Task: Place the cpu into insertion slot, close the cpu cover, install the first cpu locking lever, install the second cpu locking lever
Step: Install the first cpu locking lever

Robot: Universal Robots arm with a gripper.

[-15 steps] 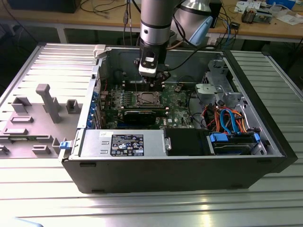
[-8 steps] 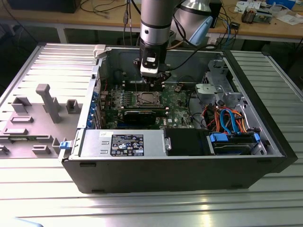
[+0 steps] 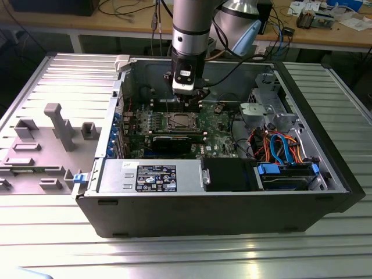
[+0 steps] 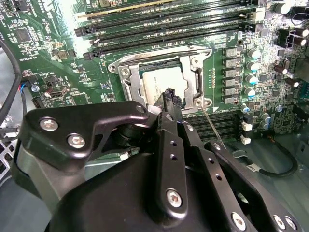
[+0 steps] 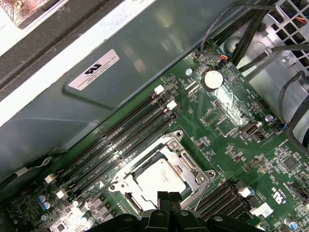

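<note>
The cpu (image 4: 157, 83) lies flat in the insertion slot (image 3: 176, 121) on the green motherboard, its silver top showing through the window of the cpu cover (image 4: 132, 83), which lies down around it. In the first wrist view the cpu (image 5: 159, 175) sits inside the cover (image 5: 186, 157) too. My gripper (image 4: 169, 94) hovers just over the chip's edge with its black fingers together and nothing between them. It also appears in the exterior view (image 3: 187, 97) and the first wrist view (image 5: 168, 196). A thin wire lever (image 4: 211, 126) sticks out from one socket corner.
Long memory slots (image 4: 164, 26) run along both sides of the socket. A black graphics card (image 3: 174, 141), power supply (image 3: 152, 176) and drive cage with coloured cables (image 3: 282, 148) fill the open case. The case walls (image 5: 120, 63) stand close. A grey fixture (image 3: 55, 131) sits outside on the exterior view's left.
</note>
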